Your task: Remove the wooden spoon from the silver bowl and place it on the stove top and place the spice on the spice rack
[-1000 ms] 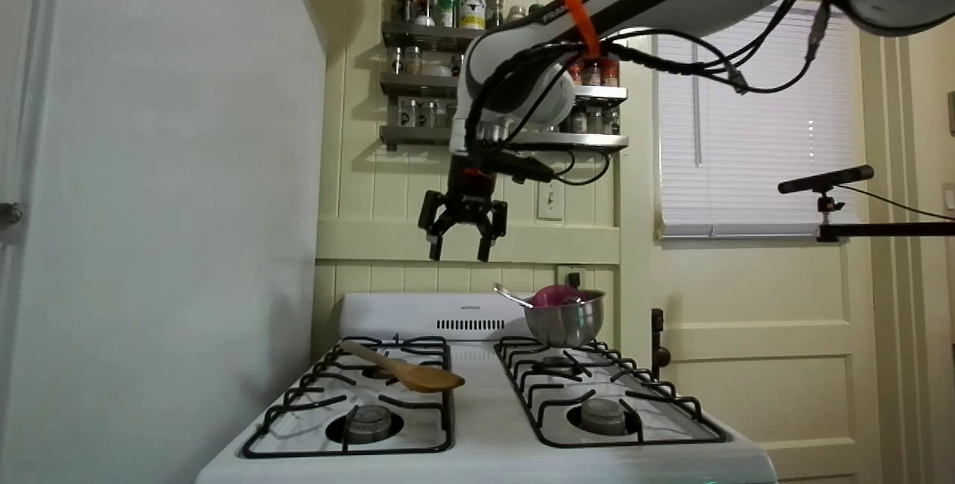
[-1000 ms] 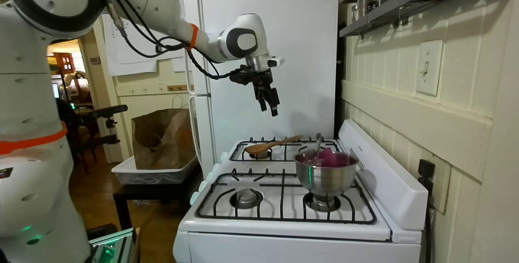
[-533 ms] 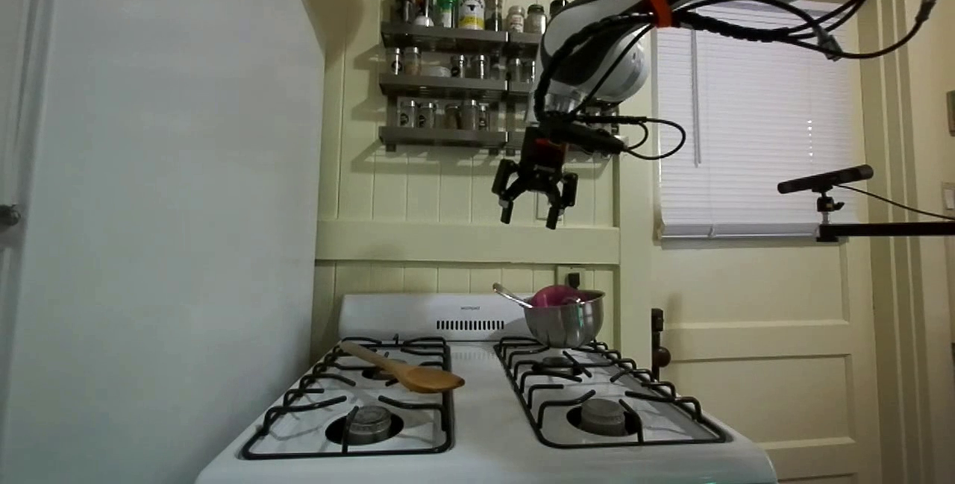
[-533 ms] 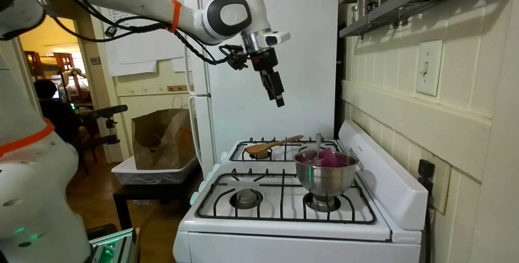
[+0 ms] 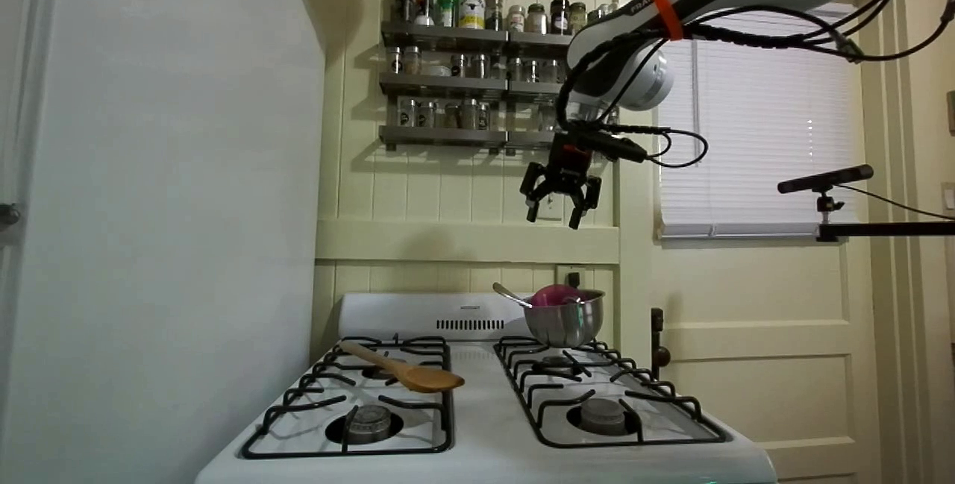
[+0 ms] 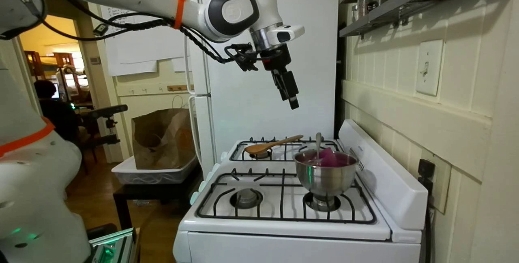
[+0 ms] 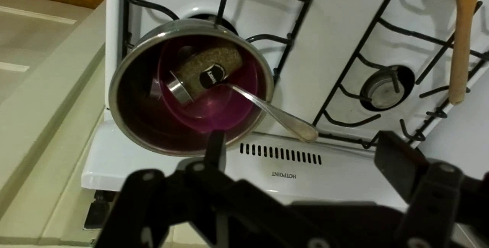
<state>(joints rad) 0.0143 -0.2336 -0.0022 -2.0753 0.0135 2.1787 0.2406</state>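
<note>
Wrist view: claw spread apart at frame bottom, silver bowl holds spice jar upper left, wooden spoon upper right.

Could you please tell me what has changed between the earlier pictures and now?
Over the last second, the open pincer moved rightward in both exterior views, nearer the silver bowl, ending higher; nothing was grasped or released. The bowl and wooden spoon stayed put.

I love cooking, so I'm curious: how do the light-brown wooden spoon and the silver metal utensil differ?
The wooden spoon lies across a black metal grate; the metal utensil leans out of the round silver bowl. The spoon's broad oval head shows; the utensil's head isn't visible. Both are free of the tool.
</note>
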